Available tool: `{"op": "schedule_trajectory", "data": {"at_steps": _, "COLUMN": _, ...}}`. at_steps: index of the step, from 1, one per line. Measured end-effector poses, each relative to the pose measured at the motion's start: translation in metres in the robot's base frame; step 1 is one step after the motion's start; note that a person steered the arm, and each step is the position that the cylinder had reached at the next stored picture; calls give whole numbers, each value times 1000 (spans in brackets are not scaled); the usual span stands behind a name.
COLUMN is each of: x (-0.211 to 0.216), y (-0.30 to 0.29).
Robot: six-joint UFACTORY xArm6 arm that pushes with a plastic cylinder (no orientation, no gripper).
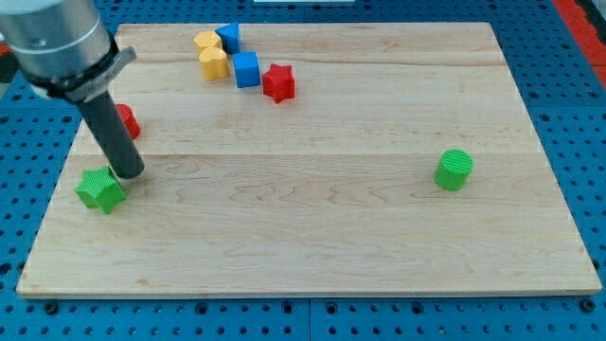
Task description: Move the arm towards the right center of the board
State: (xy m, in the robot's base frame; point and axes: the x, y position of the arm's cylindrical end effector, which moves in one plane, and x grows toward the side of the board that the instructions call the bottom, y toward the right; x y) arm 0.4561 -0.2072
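Note:
My dark rod comes down from the view's upper left, and my tip (pixel 130 174) rests on the wooden board (pixel 312 237) near its left edge. The tip is just right of and above a green star block (pixel 100 189), close to touching it. A red block (pixel 126 120) sits partly hidden behind the rod. A green cylinder (pixel 454 170) stands alone at the board's right centre, far from the tip.
A cluster lies at the board's top: two yellow blocks (pixel 213 62), a blue block (pixel 229 37), a blue cube (pixel 246 69) and a red star (pixel 278 82). Blue pegboard (pixel 578 85) surrounds the board.

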Motion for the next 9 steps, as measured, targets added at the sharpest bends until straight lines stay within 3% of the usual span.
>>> {"op": "schedule_trajectory", "data": {"at_steps": 1, "x": -14, "y": -30}}
{"op": "schedule_trajectory", "data": {"at_steps": 3, "x": 54, "y": -23}}
{"op": "schedule_trajectory", "data": {"at_steps": 5, "x": -32, "y": 116}}
{"op": "schedule_trajectory", "data": {"at_steps": 9, "x": -58, "y": 320}}
